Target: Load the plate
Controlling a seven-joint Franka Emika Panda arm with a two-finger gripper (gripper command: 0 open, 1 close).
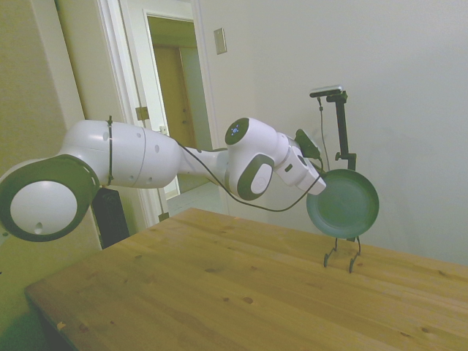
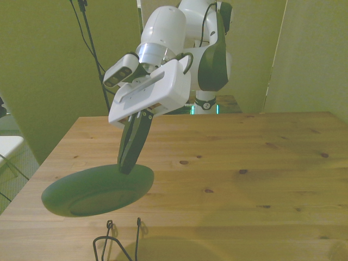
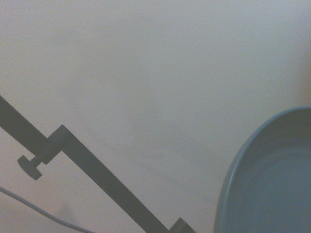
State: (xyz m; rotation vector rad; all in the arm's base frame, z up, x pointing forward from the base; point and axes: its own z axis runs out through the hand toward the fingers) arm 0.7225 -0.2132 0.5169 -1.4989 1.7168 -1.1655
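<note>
- Black wire rack (image 2: 117, 242), low centre-left of the front view, nearest thing in it: thin upright prongs standing on the wooden table (image 2: 244, 179). Likely the slot the plate goes into, so "load" reads as dropping the plate between those prongs.
- In the side view the same rack (image 1: 342, 256) sits lower right of centre, directly under the plate, not touching it.
- Dark green plate (image 2: 98, 190), lower left of the front view, held in the air above the table and just above and behind the prongs. Tilted, underside toward the camera. In the side view the plate (image 1: 343, 204) stands nearly on edge, face toward the camera. The edge-on pose probably suits a slot that only takes a plate upright.
- Gripper (image 2: 129, 163), centre-left in the front view: dark fingers pressed together on the plate's far rim, pinching it from above. The rim grip keeps the lower edge free to enter the rack.
- Wrist view: plate rim and inner face (image 3: 272, 179) fill the lower right corner, a dark metal bracket and a thin wire cross the lower left, rest is blank wall, out of focus.
- Judgement: carry looks done, plate roughly over the rack, lowering and lining up with the prongs still to do. Risk: plate misses the gap or tips the light rack.
- White Franka arm (image 1: 131, 157) stretches from the left of the side view.
- Farthest: doorway (image 1: 175, 110), upper left of the side view.
</note>
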